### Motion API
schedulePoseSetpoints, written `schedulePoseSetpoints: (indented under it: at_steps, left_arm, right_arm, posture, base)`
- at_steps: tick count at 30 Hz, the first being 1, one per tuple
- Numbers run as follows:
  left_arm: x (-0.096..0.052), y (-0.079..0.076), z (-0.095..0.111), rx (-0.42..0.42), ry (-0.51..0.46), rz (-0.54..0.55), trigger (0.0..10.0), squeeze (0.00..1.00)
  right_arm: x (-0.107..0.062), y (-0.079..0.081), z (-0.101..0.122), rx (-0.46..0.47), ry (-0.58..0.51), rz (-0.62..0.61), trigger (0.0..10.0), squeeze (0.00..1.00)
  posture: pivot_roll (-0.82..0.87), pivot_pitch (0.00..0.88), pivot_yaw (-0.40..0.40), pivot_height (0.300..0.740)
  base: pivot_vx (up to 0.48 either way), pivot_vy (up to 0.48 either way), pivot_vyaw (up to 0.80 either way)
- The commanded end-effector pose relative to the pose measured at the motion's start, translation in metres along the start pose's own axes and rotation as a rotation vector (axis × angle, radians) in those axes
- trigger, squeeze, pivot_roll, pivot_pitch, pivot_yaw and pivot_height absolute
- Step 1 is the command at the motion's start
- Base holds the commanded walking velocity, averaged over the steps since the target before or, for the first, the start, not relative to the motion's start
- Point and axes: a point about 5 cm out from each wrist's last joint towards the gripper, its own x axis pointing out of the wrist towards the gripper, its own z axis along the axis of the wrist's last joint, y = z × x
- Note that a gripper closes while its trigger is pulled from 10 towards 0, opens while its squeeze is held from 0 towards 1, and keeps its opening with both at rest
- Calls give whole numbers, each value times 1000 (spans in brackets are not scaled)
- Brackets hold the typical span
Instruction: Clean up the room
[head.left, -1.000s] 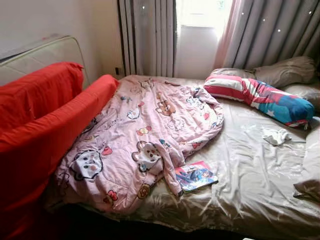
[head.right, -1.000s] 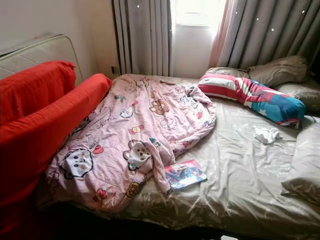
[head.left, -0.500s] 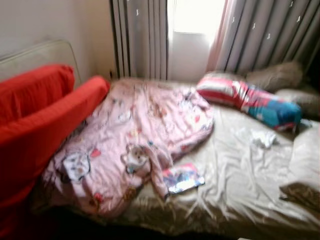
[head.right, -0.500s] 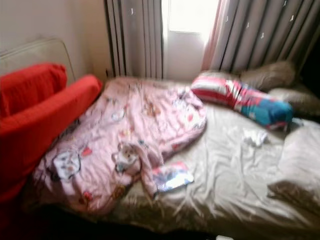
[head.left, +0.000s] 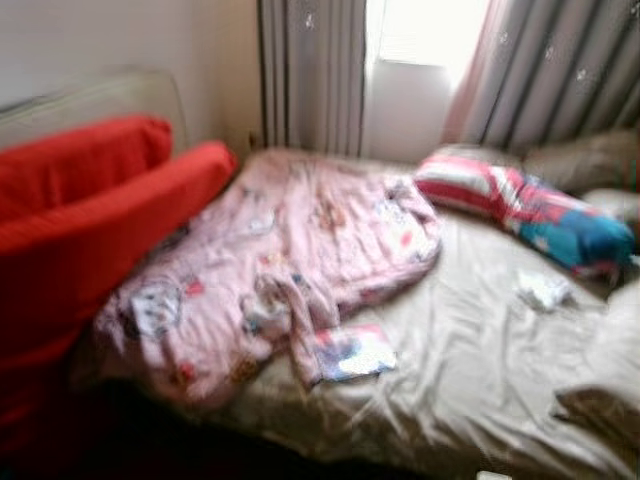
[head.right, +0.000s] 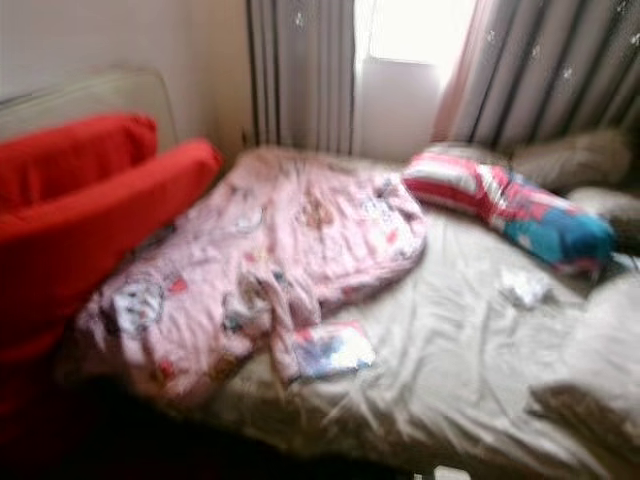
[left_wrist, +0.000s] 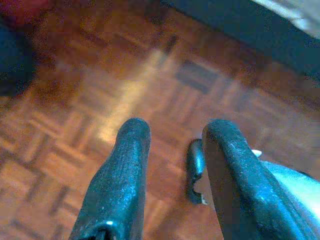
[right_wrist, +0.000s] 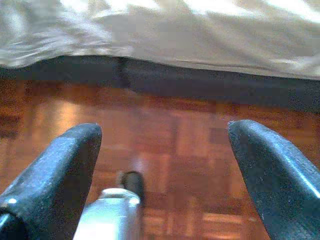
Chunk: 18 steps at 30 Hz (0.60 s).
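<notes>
Bed (head.left: 480, 360): pink quilt (head.left: 290, 250) rumpled, book (head.left: 352, 352) at its edge.
Left tool (left_wrist: 172, 135): slightly parted, empty, over parquet floor (left_wrist: 75, 100).
Right tool (right_wrist: 165, 150): wide open, empty.

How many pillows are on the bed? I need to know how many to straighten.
4, perhaps more hidden: a striped red, white and blue pillow near the curtains, two beige pillows behind it, and another beige pillow at the bed's right edge.
</notes>
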Motion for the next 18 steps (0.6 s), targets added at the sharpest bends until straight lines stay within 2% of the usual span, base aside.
schedulePoseSetpoints:
  at_steps: [1,18]
  left_arm:
    - [-2,7,-3,10,15,16,10000,0]
    - [-2,7,-4,6,15,14,10000,0]
  right_arm:
    - [1,7,2,14,-8,11,10000,0]
    - [1,6,3,22,-14,6,10000,0]
  posture:
    - [34,0,-37,740]
    - [34,0,-36,740]
  base:
    - [0,-307,0]
    - [0,-309,0]
